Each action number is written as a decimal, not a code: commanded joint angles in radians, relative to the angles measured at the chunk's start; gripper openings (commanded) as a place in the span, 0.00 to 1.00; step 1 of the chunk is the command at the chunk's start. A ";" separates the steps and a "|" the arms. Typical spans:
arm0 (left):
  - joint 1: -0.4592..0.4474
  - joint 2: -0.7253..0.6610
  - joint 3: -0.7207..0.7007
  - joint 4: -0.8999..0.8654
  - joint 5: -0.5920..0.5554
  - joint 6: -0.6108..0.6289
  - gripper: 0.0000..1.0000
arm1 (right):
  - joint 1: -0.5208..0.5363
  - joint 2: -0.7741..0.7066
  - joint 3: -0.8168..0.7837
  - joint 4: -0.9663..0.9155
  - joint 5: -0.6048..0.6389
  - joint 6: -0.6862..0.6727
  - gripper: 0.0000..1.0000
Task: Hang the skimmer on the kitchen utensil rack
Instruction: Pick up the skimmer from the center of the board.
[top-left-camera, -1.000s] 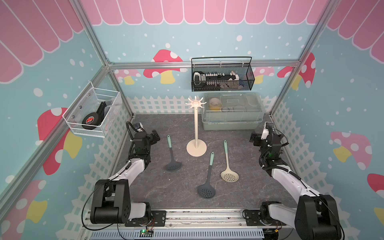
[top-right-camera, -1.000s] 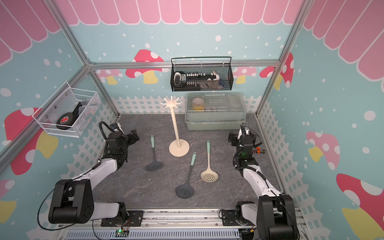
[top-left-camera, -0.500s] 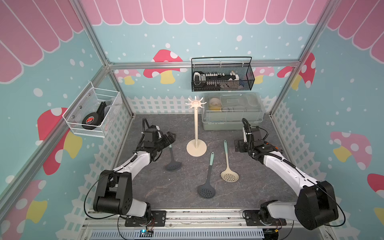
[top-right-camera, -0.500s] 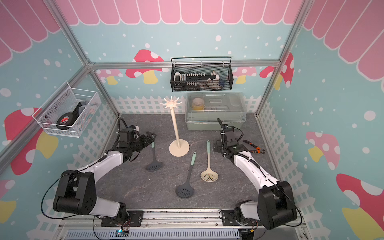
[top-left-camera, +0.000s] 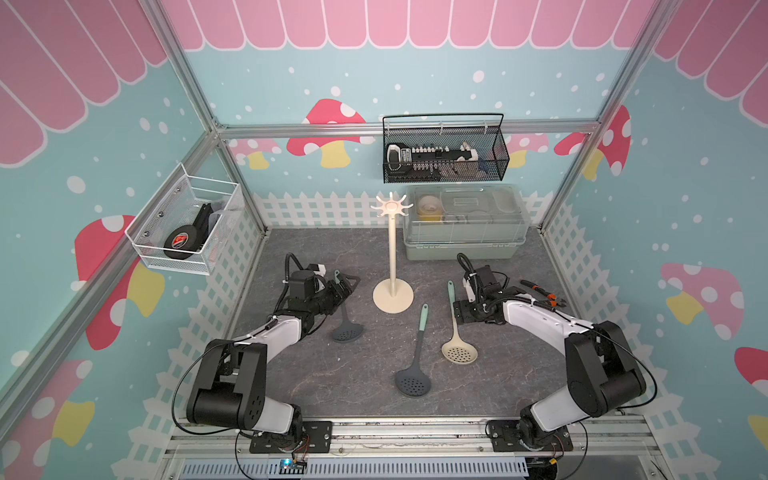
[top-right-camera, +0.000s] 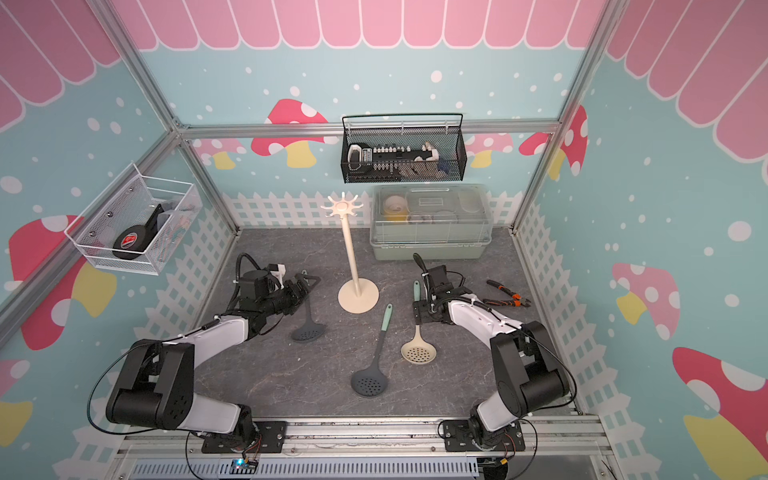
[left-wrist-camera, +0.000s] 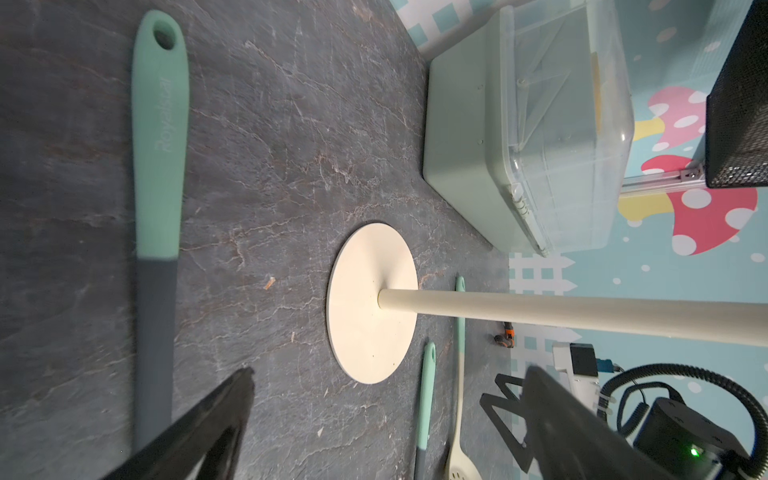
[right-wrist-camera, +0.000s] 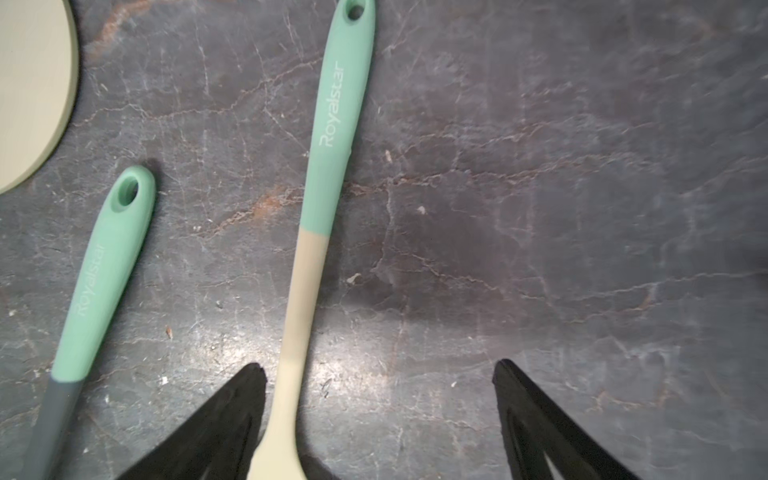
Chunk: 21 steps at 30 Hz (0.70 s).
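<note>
Three skimmers with mint handles lie on the dark table. The cream kitchen utensil rack (top-left-camera: 391, 249) stands upright among them on its disc base (left-wrist-camera: 370, 303). My right gripper (top-left-camera: 464, 311) is low over the cream skimmer (top-left-camera: 457, 349). In the right wrist view this gripper (right-wrist-camera: 380, 368) is open, with the cream shaft (right-wrist-camera: 307, 270) just inside one finger and a wide gap to the other. My left gripper (top-left-camera: 347, 284) is open beside the handle (left-wrist-camera: 160, 145) of the left dark grey skimmer (top-left-camera: 347, 330), holding nothing. The middle dark grey skimmer (top-left-camera: 415, 365) lies untouched.
A green box with a clear lid (top-left-camera: 463, 224) stands behind the rack. A black wire basket (top-left-camera: 444, 153) hangs on the back wall and a white mesh basket (top-left-camera: 187, 224) on the left wall. Pliers (top-left-camera: 540, 291) lie at the right edge of the table.
Both arms have swung in from the side walls toward the skimmers. The right gripper has come down astride the cream skimmer's shaft. The left gripper has reached the left skimmer's handle.
</note>
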 joint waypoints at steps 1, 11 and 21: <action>0.002 -0.063 0.027 -0.140 -0.054 0.092 0.99 | 0.020 0.039 0.027 0.007 -0.034 0.051 0.82; 0.003 -0.231 0.006 -0.281 -0.228 0.135 0.99 | 0.042 0.109 0.033 0.061 -0.026 0.096 0.69; 0.079 -0.082 -0.045 -0.182 -0.054 -0.011 0.99 | 0.044 0.179 0.033 0.123 -0.079 0.120 0.48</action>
